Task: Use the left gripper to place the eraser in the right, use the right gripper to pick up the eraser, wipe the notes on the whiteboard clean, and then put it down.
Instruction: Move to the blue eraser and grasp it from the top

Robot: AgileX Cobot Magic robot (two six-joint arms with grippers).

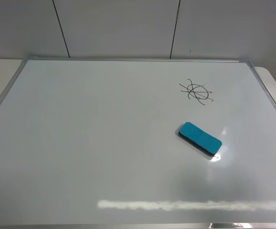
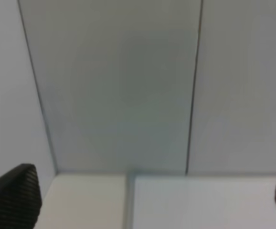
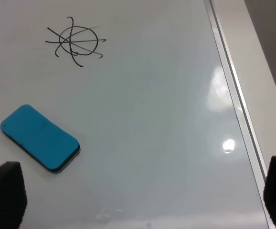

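Exterior high view: the eraser [image 1: 200,138] is seen lying flat on the whiteboard [image 1: 80,143], in the right half of the frame and a little below the middle. The notes [image 1: 196,91] are found above it, in the upper right part of the frame, near the eraser but apart from it. No stroke of the notes is wiped.

It is judged that the first step, to bring the eraser to the right side, is done or was not needed, because the eraser already lies on that side. The pick-up by the right gripper [image 3: 142,195], the wiping and the putting down are all left to do.

Neither arm is shown in the exterior view, so both are held back outside that frame. In the right wrist view the right gripper is pointed down at the board, with the eraser and the notes both ahead of it. Its fingers [image 3: 4,195] are spread wide, and nothing is held or touched between them.

The left gripper [image 2: 145,198] is directed more level, toward the wall [image 2: 119,95] behind the board, and only an edge of the board is seen below. Its jaws are also wide apart and empty.
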